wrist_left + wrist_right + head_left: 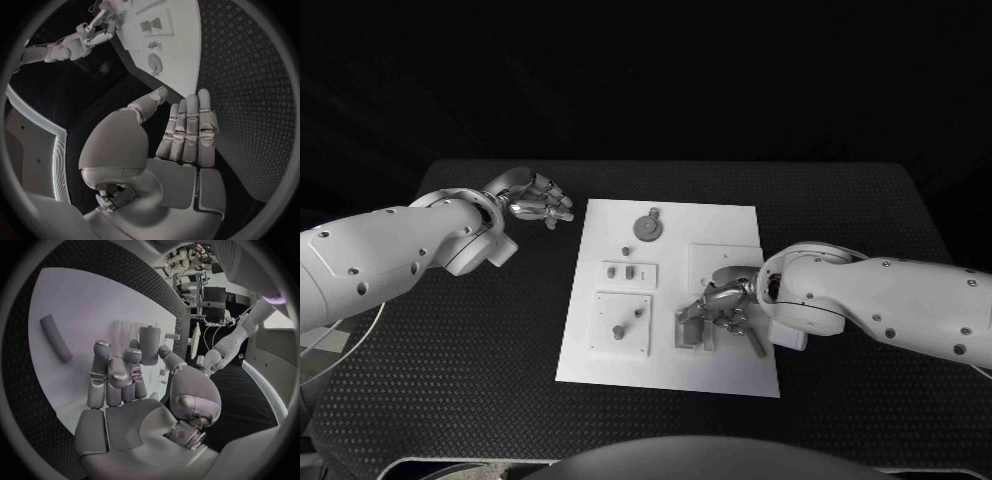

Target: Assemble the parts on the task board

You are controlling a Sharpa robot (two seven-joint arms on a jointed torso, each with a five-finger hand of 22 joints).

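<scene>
The white task board (pixel 668 365) lies in the middle of the black table. My right hand (pixel 718 312) rests over its right near part, thumb and fingers part open beside an upright grey cylinder (pixel 149 342). A loose grey rod (pixel 756 343) lies on the board just beside that hand, seen too as the rod (pixel 55 337) in the right wrist view. My left hand (pixel 531 200) hovers off the board's far left corner with its fingers (pixel 187 130) partly curled, holding nothing. The board (pixel 178 30) and my right hand (pixel 94 32) show beyond it.
On the board sit a round grey disc (pixel 648 228), a small plate with short pieces (pixel 629 272), a square plate with pegs (pixel 622 323) and another square plate (pixel 726 258). Black mat (pixel 473 340) surrounds the board on all sides.
</scene>
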